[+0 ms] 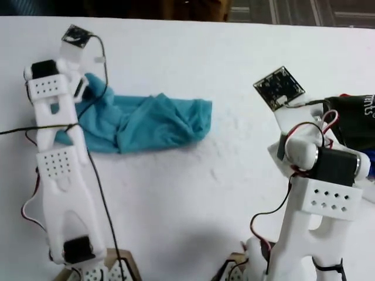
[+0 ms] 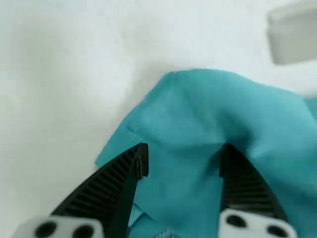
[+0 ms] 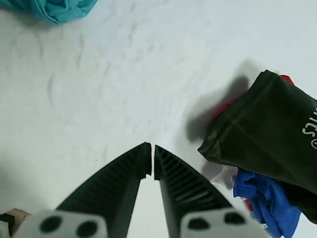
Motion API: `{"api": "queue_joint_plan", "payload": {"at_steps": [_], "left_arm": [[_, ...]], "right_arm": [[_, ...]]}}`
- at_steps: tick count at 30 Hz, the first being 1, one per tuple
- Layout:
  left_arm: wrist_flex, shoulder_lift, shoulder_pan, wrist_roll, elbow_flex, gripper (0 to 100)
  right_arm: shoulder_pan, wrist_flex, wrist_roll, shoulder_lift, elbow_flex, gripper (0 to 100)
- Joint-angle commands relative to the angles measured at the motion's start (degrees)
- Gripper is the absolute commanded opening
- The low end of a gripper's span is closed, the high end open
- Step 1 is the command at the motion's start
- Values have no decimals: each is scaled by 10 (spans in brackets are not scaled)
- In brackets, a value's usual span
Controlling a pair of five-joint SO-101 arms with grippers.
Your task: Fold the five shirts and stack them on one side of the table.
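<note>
The left arm [image 1: 58, 164] reaches up the left side of the white table [image 1: 205, 193] from its base at the near edge, and its wrist is bent down over the left end of the teal shirt [image 1: 146, 123]. In its own wrist view the left gripper [image 2: 183, 161] points down at the cloth with its jaws spread wide, one black ribbed finger [image 2: 124, 173] on either side of a raised ridge of the teal shirt [image 2: 208, 114] near one of its corners. The tips look pressed onto the fabric, though it is hard to tell whether they truly touch it; nothing is pinched between them. The teal shirt lies crumpled in a long bundle across the left half of the table, well apart from the other clothes. The right arm [image 1: 316, 193] stands at the right side, rising from its base at the near edge with its wrist tipped forward. The right gripper [image 3: 151, 161] hangs above bare table with its jaws drawn together to a thin slit, and it grasps nothing. Just beside it, at the table's right edge, lies a heap of shirts: a black shirt [image 3: 267, 129] on top, with a blue shirt [image 3: 262, 196] and a bit of red cloth [image 3: 228, 104] showing beneath it.
</note>
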Motion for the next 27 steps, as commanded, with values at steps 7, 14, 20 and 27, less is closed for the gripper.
{"api": "queue_joint_plan", "payload": {"at_steps": [7, 14, 20, 27], "left_arm": [[11, -17, 21, 55, -7, 46], [70, -96, 24, 79, -7, 25], [86, -132, -9, 78, -3, 36], [64, -91, -85, 353, -5, 261]], "right_arm": [[-3, 3, 2, -14, -6, 18], [-3, -1, 2, -13, -6, 18], [-3, -2, 2, -11, -6, 18], [-3, -2, 2, -11, -5, 18]]}}
